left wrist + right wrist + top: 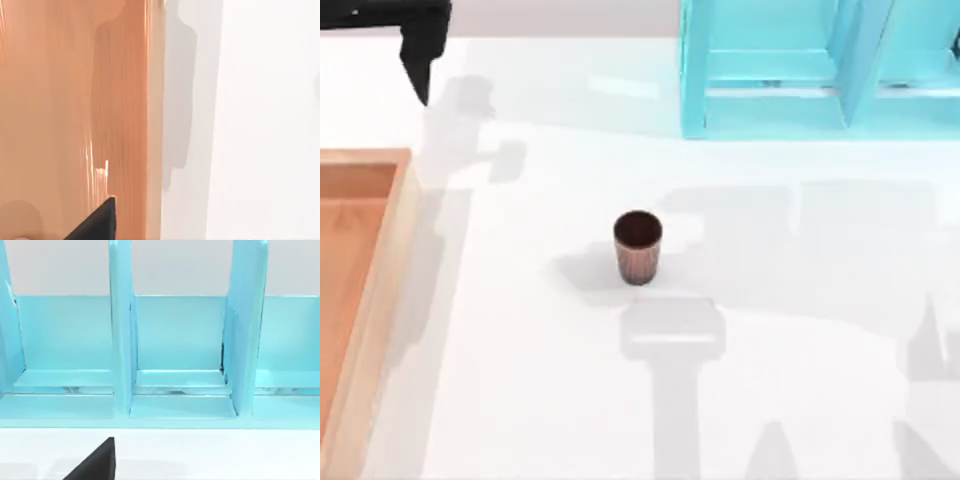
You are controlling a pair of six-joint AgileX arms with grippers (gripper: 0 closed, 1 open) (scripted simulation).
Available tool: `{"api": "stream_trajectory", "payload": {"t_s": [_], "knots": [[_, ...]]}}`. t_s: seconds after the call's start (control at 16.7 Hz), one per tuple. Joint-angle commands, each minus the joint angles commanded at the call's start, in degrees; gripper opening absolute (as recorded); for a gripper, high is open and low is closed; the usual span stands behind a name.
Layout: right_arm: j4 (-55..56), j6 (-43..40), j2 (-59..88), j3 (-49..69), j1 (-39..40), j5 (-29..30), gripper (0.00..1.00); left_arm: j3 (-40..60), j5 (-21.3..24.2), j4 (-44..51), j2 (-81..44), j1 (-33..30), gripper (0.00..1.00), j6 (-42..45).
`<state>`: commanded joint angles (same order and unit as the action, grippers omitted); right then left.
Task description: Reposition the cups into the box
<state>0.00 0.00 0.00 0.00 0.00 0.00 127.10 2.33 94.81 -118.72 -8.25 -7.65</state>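
Note:
A dark brown ribbed cup (638, 247) stands upright near the middle of the white table, with nothing touching it. The light orange-tan wooden box (402, 250) lies along the left edge, and its thick rim (155, 100) and floor run through the left wrist view. My left gripper (422, 60) hangs dark at the far left corner, beyond the box and well away from the cup. My right gripper (97, 465) shows as a black corner in the right wrist view, facing the cyan frame.
A cyan-blue shelf-like frame (800, 75) with upright dividers (121, 340) stands at the back right. Open white tabletop (800, 330) surrounds the cup, crossed by grey arm shadows.

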Motion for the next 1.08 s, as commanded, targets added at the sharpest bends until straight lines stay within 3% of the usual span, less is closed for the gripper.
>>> {"api": "stream_trajectory", "payload": {"t_s": [0.3,0.54,0.72,1.08], "knots": [[0.0,0.0,0.0,0.0,0.0,0.0,1.00,23.6,-1.3,6.6,-20.1,-17.5,1.00,-16.6],[0.0,0.0,0.0,0.0,0.0,0.0,1.00,35.8,-1.7,9.3,-30.2,-27.3,1.00,-26.0],[0.0,0.0,0.0,0.0,0.0,0.0,1.00,39.2,-1.8,9.8,-32.9,-30.2,1.00,-28.9],[0.0,0.0,0.0,0.0,0.0,0.0,1.00,38.3,-1.7,9.2,-32.7,-30.0,1.00,-28.8]]}}
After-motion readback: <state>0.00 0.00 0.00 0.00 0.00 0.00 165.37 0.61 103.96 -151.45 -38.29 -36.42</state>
